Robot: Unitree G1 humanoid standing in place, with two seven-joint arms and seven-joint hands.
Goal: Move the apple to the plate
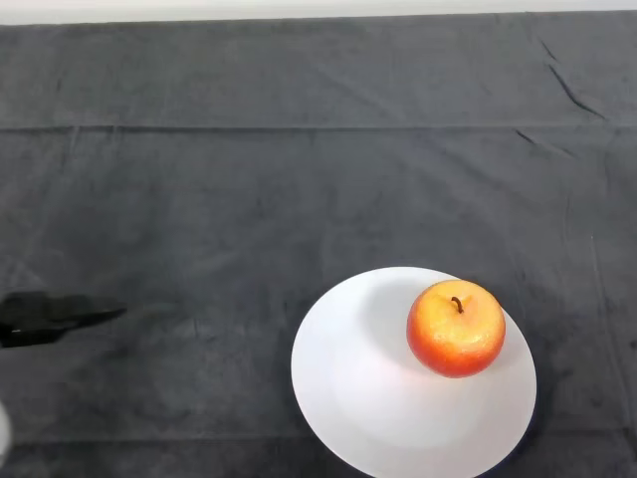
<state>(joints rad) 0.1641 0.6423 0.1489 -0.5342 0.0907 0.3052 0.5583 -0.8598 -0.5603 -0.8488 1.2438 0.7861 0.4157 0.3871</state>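
Observation:
A red and orange apple (456,328) with a short stem sits upright on the right part of a white plate (368,398) at the lower middle right of the table. My left hand (50,316) shows at the left edge, well above the cloth, well to the left of the plate and apart from it. Its black fingers lie straight and point right, and they hold nothing.
The dark cloth (299,179) covers the whole table, with a few creases at the far right. A pale strip (299,8) runs along the table's far edge.

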